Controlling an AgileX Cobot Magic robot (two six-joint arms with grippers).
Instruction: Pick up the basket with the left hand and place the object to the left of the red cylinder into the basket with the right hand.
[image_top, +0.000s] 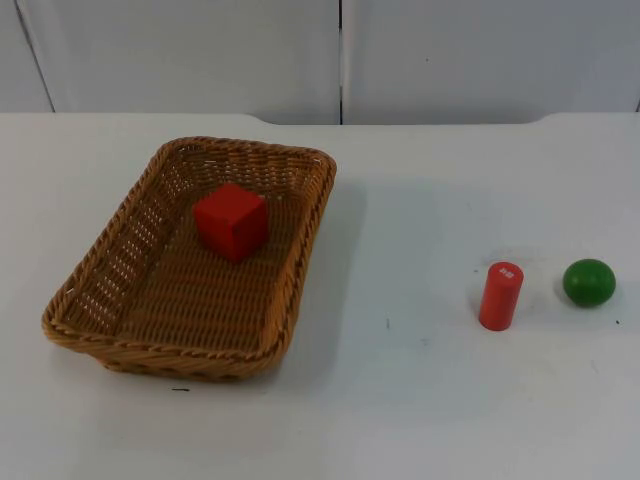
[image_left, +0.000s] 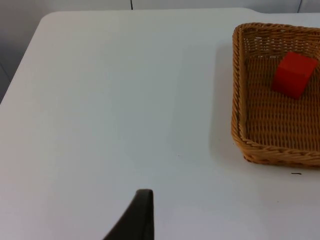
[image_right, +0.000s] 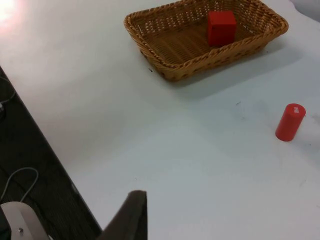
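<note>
A woven wicker basket (image_top: 180, 355) rests flat on the white table at the left, and a red cube (image_top: 231, 221) lies inside it. A red cylinder (image_top: 500, 296) stands upright at the right. My left gripper (image_left: 144, 202) hangs over bare table to the left of the basket (image_left: 235, 115) and well apart from it; the cube (image_left: 294, 75) sits in the basket. My right gripper (image_right: 136, 207) is near the table's front edge, far from the basket (image_right: 170, 67), the cube (image_right: 221, 28) and the cylinder (image_right: 289, 122). Neither gripper holds anything.
A green ball (image_top: 588, 282) lies just right of the red cylinder. The grey partition wall (image_top: 200, 50) closes the table's back. Beyond the table's edge near my right gripper lies dark floor (image_right: 30, 165). Open white table separates the basket from the cylinder.
</note>
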